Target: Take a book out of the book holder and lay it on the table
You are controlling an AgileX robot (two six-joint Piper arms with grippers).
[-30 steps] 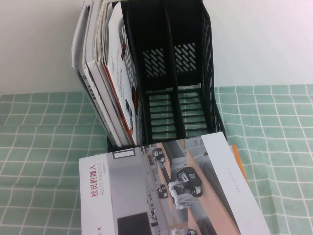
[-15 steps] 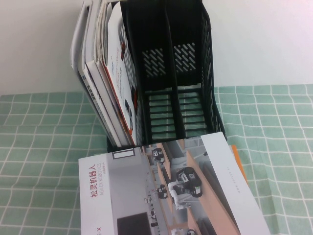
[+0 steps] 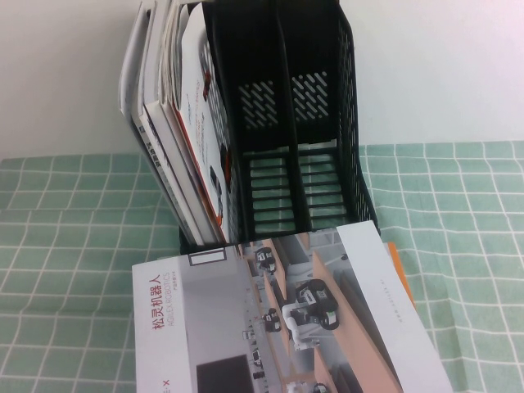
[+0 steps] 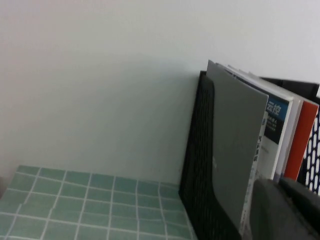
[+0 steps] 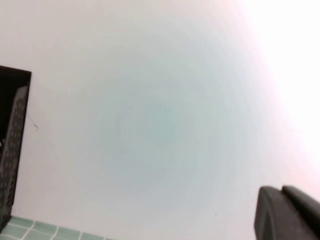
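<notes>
The black book holder (image 3: 278,98) stands at the back of the mint-green grid table (image 3: 65,213). Its left slot is packed with several brochures; the white book with red lettering and small photos (image 3: 201,123) leans at the right of that stack. The middle and right slots are empty. Neither gripper shows in the high view. My left gripper (image 4: 280,182) is shut and empty, well short of the holder's left wall (image 4: 197,165) and a grey cover (image 4: 235,150). My right gripper (image 5: 281,190) is shut and empty, facing the white wall, with the holder's edge (image 5: 12,135) off to one side.
A grey-and-peach robot-photo brochure (image 3: 278,327) lies flat on the table in front of the holder, on top of an orange-edged booklet (image 3: 401,270). A white wall (image 3: 442,65) rises right behind the holder. Cloth shows to the left and right.
</notes>
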